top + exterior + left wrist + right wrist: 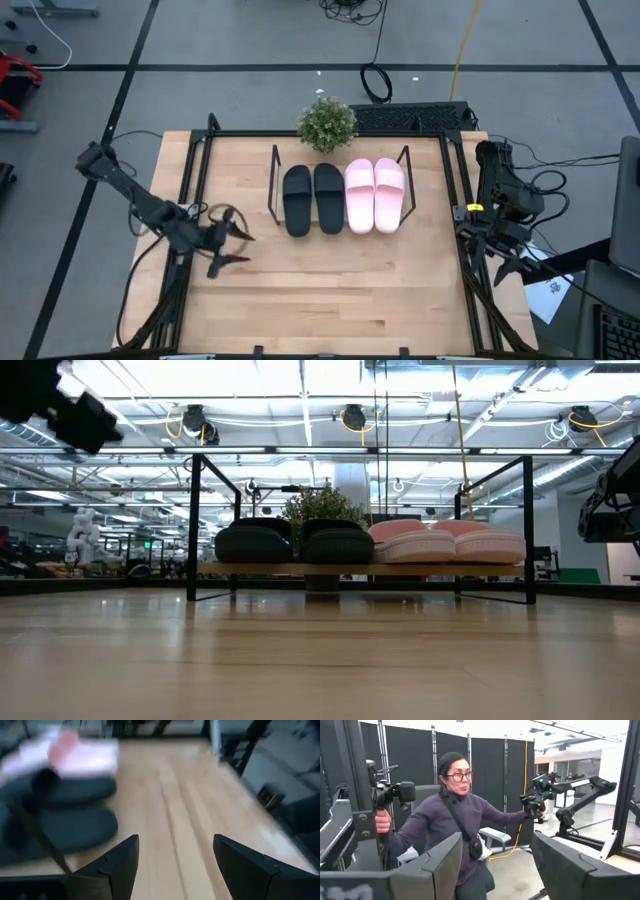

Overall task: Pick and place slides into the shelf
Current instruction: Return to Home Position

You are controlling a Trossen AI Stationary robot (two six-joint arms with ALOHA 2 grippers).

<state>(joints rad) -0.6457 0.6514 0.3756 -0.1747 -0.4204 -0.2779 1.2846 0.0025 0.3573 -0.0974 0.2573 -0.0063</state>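
— So, how many slides did we count on the shelf?

— Four in all. We saw two black slides side by side on its left half and two pink slides side by side on its right half. All four rested on the light wood board, between the two black wire side frames. The inner black one and the inner pink one lay just beside each other; we could not tell whether they touched.

— And the grippers?

— Two. We found the left gripper hanging over the bare tabletop, near the shelf's left frame and toward the table's front. Its fingers were spread apart with nothing between them. The right gripper hung at the table's right edge, outside the rail and well apart from the shelf. Its fingers were also parted and empty.

— Anything else we noted?

— One small potted plant stood just behind the shelf at the far edge. In the right wrist view we saw one person in the room beyond, holding two control handles, one in each hand.
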